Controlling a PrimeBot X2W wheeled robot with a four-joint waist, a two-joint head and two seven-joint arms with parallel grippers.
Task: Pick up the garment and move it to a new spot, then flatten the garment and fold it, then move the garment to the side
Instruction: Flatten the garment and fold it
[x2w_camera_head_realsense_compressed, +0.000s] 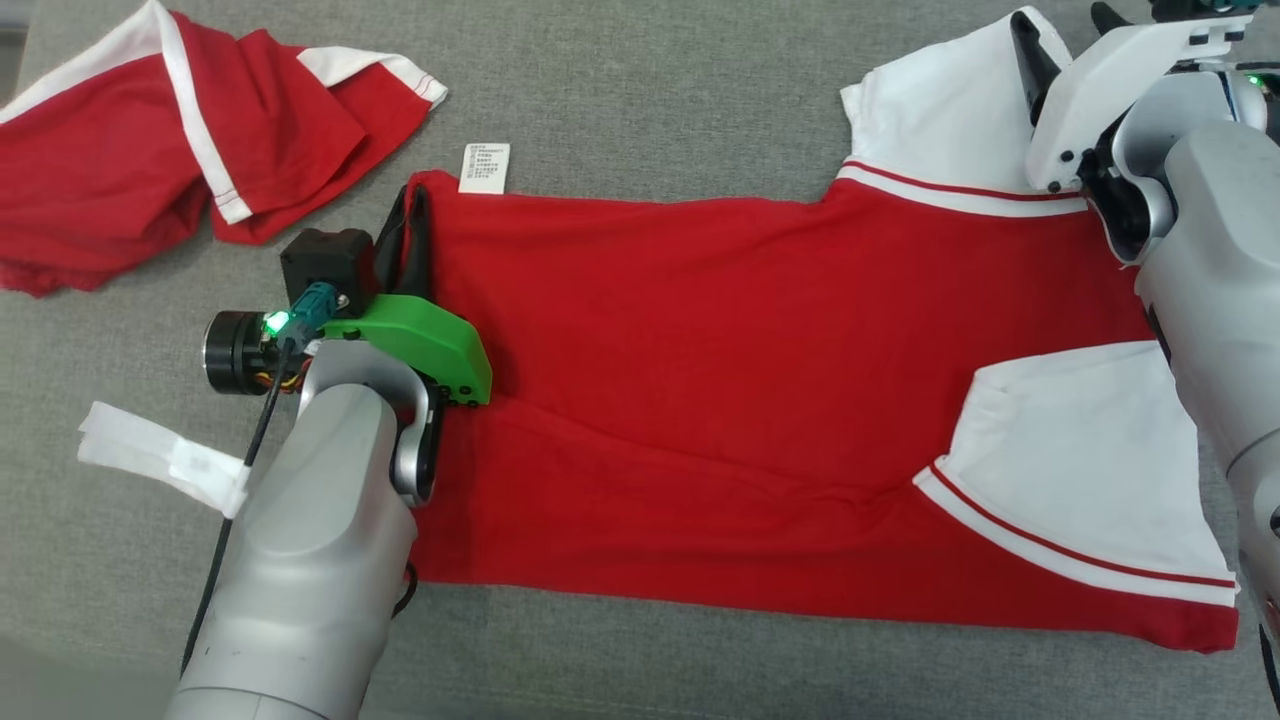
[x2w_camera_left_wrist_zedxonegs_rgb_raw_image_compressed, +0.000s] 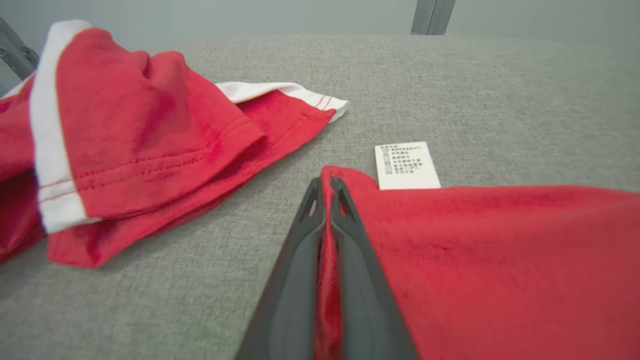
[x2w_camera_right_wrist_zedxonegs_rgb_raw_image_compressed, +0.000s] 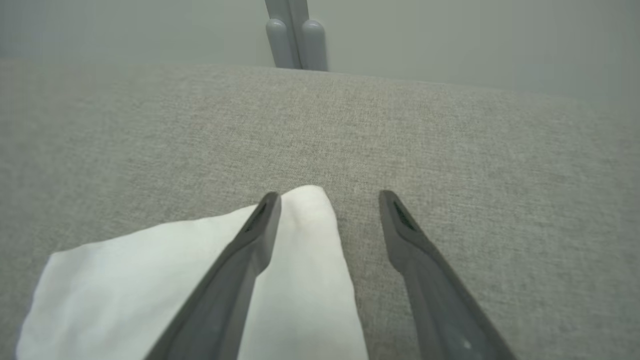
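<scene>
The garment (x2w_camera_head_realsense_compressed: 700, 350), a red shirt with white sleeves, lies spread flat on the grey table (x2w_camera_head_realsense_compressed: 650, 80). My left gripper (x2w_camera_head_realsense_compressed: 410, 198) is at its left hem, near the far corner by the white care label (x2w_camera_head_realsense_compressed: 484, 168). In the left wrist view the left gripper (x2w_camera_left_wrist_zedxonegs_rgb_raw_image_compressed: 325, 184) is shut on the garment (x2w_camera_left_wrist_zedxonegs_rgb_raw_image_compressed: 500, 260), with red hem cloth pinched between the two dark fingers. My right gripper (x2w_camera_head_realsense_compressed: 1066, 28) is down and open at the far white sleeve (x2w_camera_head_realsense_compressed: 940, 110). In the right wrist view the right gripper (x2w_camera_right_wrist_zedxonegs_rgb_raw_image_compressed: 327, 199) straddles the tip of that white sleeve (x2w_camera_right_wrist_zedxonegs_rgb_raw_image_compressed: 150, 280).
A second red and white garment (x2w_camera_head_realsense_compressed: 170, 130) lies crumpled at the far left, close to my left gripper. A white paper tag (x2w_camera_head_realsense_compressed: 150, 455) hangs on the left arm's cable. A grey post (x2w_camera_right_wrist_zedxonegs_rgb_raw_image_compressed: 295, 35) rises beyond the table's far edge.
</scene>
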